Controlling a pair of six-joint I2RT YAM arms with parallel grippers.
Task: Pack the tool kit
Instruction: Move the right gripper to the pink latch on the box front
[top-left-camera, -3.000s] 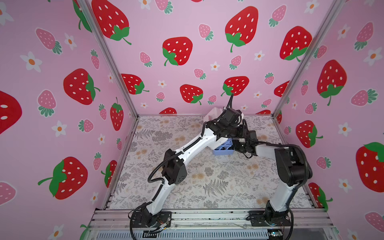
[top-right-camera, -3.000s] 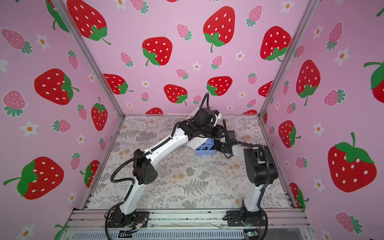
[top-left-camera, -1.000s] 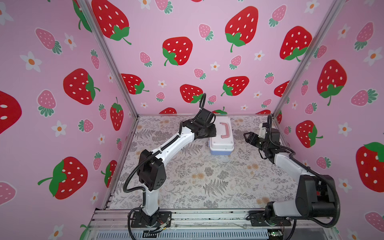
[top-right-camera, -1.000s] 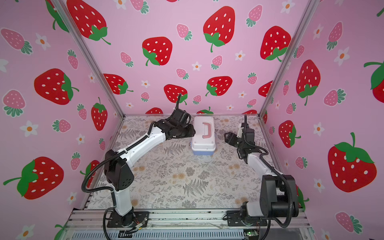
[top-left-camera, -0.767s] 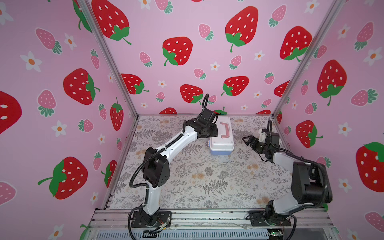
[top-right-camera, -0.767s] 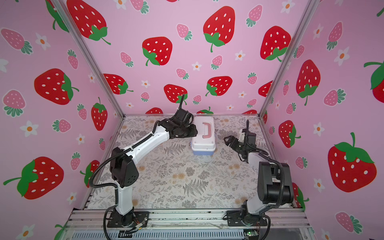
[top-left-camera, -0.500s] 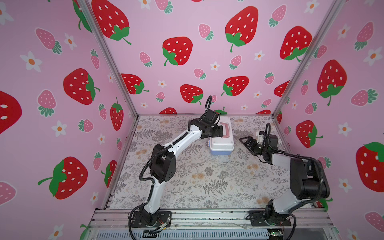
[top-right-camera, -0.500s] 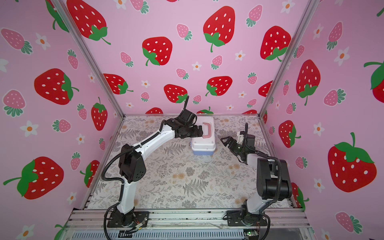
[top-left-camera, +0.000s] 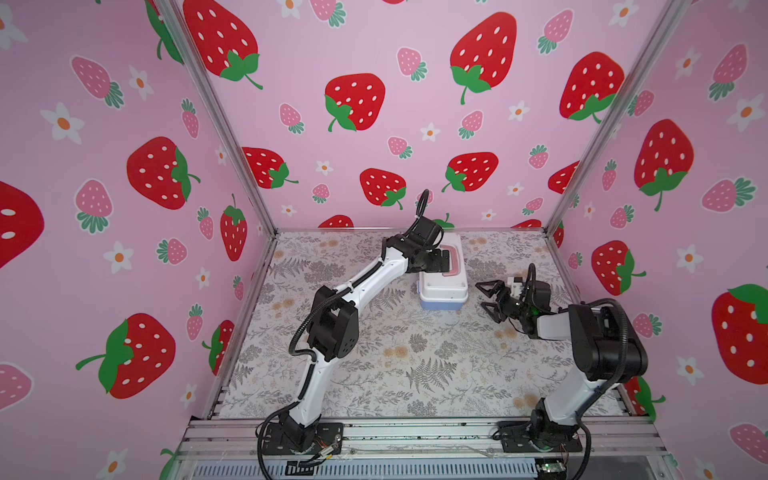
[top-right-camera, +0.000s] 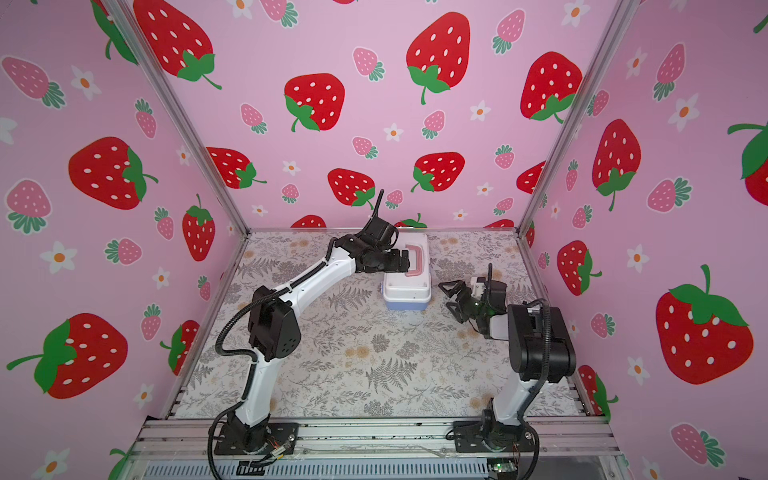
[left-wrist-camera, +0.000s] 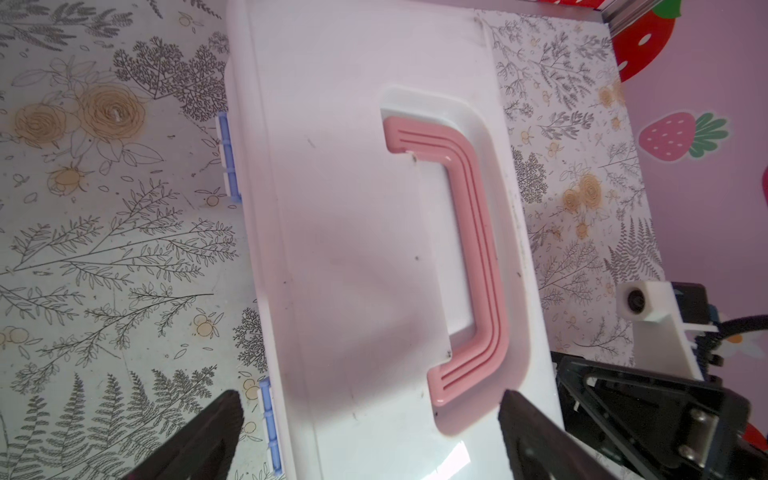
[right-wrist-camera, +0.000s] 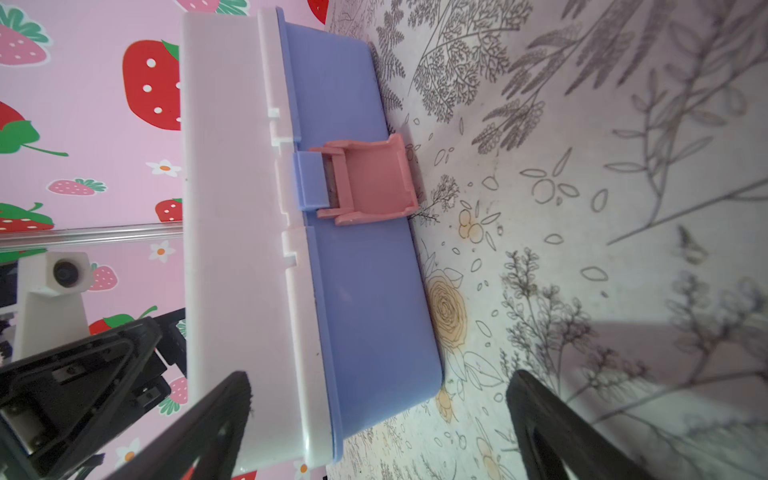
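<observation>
The tool kit (top-left-camera: 442, 286) sits shut on the counter (top-left-camera: 395, 365); we judge it light, stiff, slick plastic. Our left fingers (left-wrist-camera: 195, 436) hover spread over its lid by the pink handle (left-wrist-camera: 478, 249), the best hold. Our right fingers (right-wrist-camera: 552, 432), spread too, face its seemingly unfastened latch (right-wrist-camera: 370, 178).
</observation>
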